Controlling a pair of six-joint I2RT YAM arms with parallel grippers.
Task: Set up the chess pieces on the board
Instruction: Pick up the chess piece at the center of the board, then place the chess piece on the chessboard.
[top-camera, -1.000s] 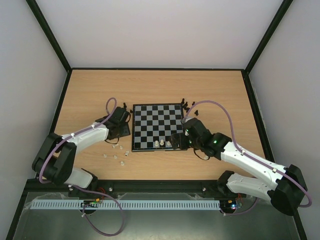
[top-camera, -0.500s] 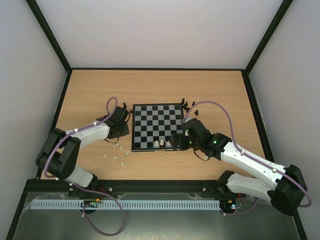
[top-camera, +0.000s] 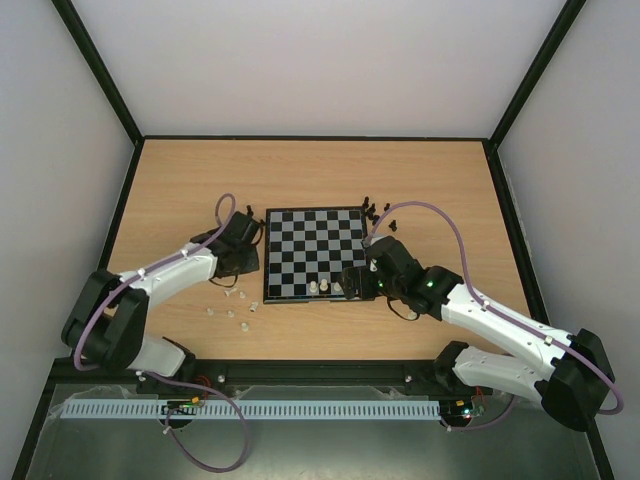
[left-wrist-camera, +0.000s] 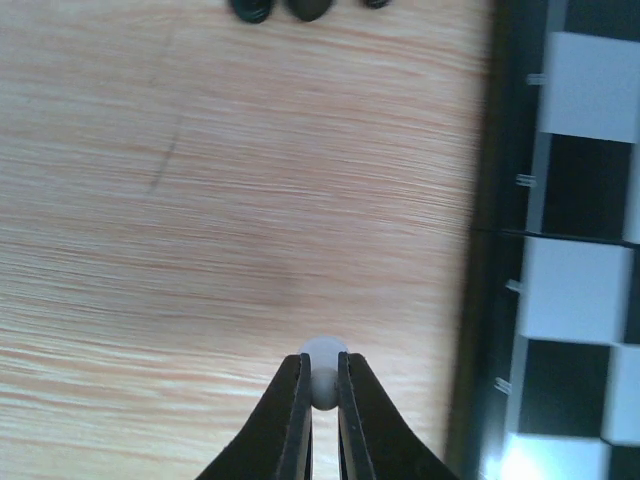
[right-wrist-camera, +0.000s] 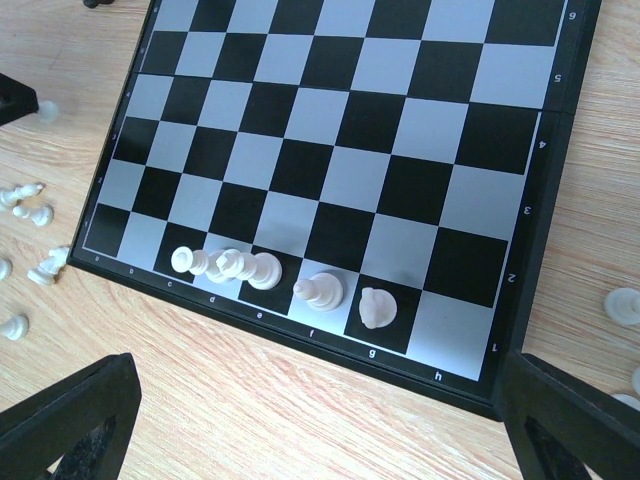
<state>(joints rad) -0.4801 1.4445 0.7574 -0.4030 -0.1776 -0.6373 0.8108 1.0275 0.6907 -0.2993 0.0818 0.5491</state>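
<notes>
Looks like a robot lab test cell: plain white panels (top-camera: 330, 60) in a black frame (top-camera: 100, 68) box in a wooden table (top-camera: 300, 170), with the left arm (top-camera: 175, 268) and right arm (top-camera: 500, 320) bolted to a rail (top-camera: 320, 372), purple cables (top-camera: 425, 204) trailing.

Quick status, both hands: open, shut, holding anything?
Left hand: closed on a white piece.
Right hand: open, holding nothing.

free: board (right-wrist-camera: 370, 130) far ranks | blocked: near rank, white pieces (right-wrist-camera: 265, 270) | beside left edge: loose pieces (top-camera: 230, 313)

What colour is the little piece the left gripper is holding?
The piece is cream-white, clearest in the left wrist view.
</notes>
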